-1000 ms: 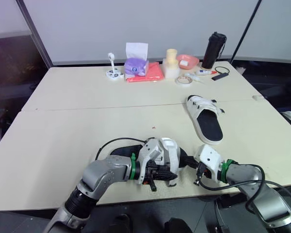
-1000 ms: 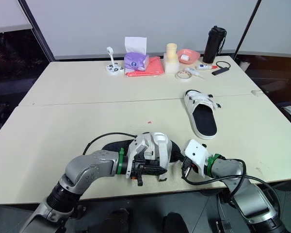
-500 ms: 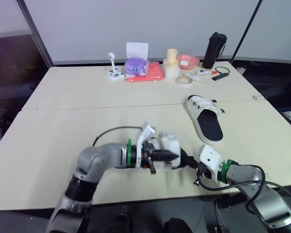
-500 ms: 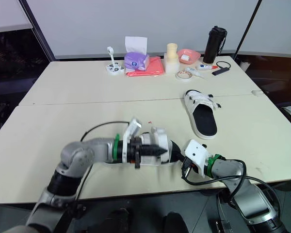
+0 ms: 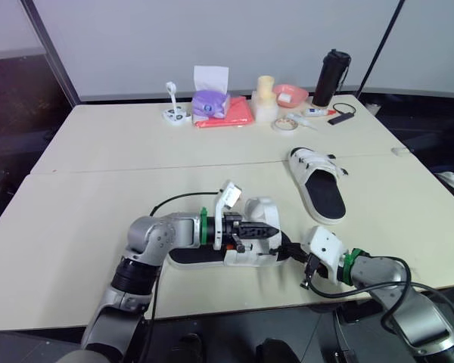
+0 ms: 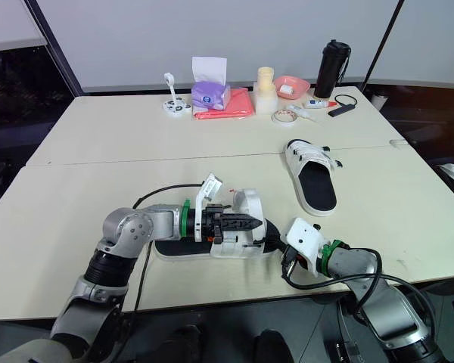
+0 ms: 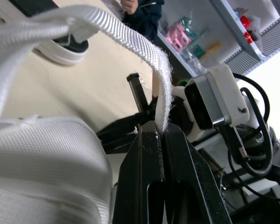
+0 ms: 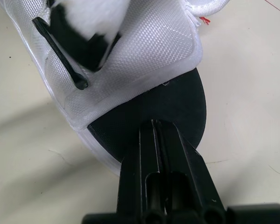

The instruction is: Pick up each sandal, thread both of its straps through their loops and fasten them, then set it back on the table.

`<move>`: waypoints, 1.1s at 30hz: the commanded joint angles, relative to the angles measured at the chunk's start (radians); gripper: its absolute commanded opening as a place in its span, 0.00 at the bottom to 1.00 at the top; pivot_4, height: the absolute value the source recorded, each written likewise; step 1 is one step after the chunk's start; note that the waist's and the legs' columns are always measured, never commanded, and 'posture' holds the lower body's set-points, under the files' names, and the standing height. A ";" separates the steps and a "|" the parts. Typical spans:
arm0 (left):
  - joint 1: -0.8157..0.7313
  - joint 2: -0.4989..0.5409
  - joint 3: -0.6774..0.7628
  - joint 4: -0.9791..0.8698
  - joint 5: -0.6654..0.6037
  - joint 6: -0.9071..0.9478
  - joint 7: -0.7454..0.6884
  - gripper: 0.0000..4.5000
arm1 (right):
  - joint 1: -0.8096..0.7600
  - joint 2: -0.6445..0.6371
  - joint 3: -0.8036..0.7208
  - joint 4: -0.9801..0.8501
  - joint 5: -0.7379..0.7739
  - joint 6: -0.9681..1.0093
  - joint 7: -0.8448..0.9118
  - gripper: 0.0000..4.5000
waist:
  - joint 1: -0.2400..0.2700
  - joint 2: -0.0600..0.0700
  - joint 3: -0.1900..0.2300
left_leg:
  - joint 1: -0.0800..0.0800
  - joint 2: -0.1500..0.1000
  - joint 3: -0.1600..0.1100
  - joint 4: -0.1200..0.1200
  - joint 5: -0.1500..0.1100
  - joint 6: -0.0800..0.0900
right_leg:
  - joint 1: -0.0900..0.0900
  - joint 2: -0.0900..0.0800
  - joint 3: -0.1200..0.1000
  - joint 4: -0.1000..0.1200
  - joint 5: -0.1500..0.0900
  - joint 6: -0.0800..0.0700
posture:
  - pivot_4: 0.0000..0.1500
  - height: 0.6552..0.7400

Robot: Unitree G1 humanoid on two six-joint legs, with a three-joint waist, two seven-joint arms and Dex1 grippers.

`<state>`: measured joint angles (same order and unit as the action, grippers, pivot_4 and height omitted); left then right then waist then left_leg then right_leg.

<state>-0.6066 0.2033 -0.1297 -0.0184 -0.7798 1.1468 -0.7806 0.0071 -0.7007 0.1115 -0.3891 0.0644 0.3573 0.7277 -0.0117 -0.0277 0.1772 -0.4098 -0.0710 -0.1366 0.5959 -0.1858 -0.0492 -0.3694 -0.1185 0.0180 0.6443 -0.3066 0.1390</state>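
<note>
White strap [image 7: 130,38] pinched in left tool [image 7: 157,133]; right tool [image 8: 157,125] clamps sandal toe [image 8: 179,105].

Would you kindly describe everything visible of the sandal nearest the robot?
The near sandal has a white mesh upper, black footbed and white sole edge. It lies flat on the table near its front edge. The left gripper is shut on its white woven strap; the right gripper, shut, touches the footbed's toe end.

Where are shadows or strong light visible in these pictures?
Right wrist view: soft grey shadows lie on the table beside the near sandal. Left wrist view: a bright white patch glares beyond the strap pinched in the left claw. Left eye view: even light, no glare.
</note>
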 commanded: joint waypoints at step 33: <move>-0.042 0.034 -0.014 0.086 0.012 -0.034 -0.123 0.01 | 0.048 0.000 0.025 0.016 -0.020 0.035 -0.010 0.00 | 0.002 0.000 0.000 | 0.000 0.000 -0.001 0.000 0.000 0.000 | 0.000 0.000 0.000 -0.001 -0.001 -0.002 | 1.00 1.00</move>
<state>-0.6533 0.2349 -0.1403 0.1030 -0.7697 1.1230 -0.8885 0.0262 -0.6970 0.1070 -0.4036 0.0605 0.3578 0.7098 -0.0095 -0.0279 0.1773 -0.4100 -0.0709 -0.1376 0.5956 -0.1859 -0.0494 -0.3692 -0.1189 0.0180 0.6427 -0.3075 0.1374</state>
